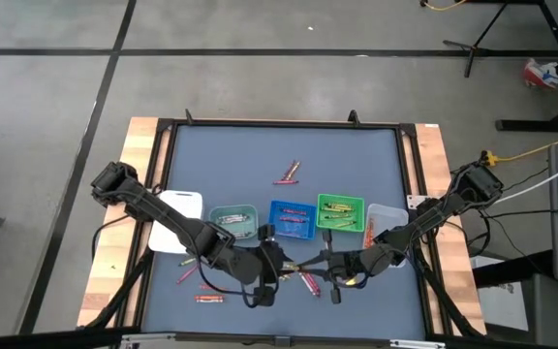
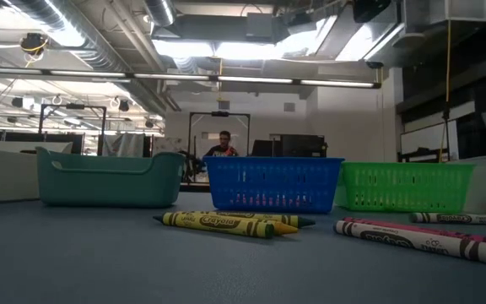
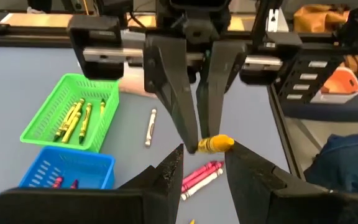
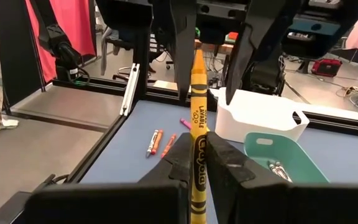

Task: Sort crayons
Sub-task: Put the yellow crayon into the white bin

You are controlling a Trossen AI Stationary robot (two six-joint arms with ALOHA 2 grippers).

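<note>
My right gripper [image 4: 196, 152] is shut on a yellow crayon [image 4: 196, 106] above the table's near middle [image 1: 320, 264]. My left gripper [image 3: 204, 163] faces it there [image 1: 292, 264], open; its fingers [image 4: 182, 43] stand on either side of the crayon's tip, and I cannot tell whether they touch it. More crayons lie loose on the blue mat: pink ones [image 1: 308, 283], red ones [image 1: 211, 298], a pair at the far middle [image 1: 288, 174] and yellow ones [image 2: 218, 222]. Others lie in the green tray [image 3: 73, 115], the blue tray [image 1: 292, 217] and the teal tray [image 1: 232, 219]. My right gripper pinches the yellow crayon's paper-wrapped shaft [image 4: 196, 146], about its middle, between its two fingers. The fingers come roughly level from the table's right. The crayon's pointed end [image 4: 197, 59] sticks out past the fingertips toward my left gripper. It is lifted clear of the mat.
A row of trays stands just beyond the grippers: white [image 1: 180, 218], teal, blue, green [image 1: 340, 213] and clear [image 1: 386, 225]. The far half of the mat [image 1: 356, 160] holds only two crayons. A person sits in the room behind [image 2: 224, 145].
</note>
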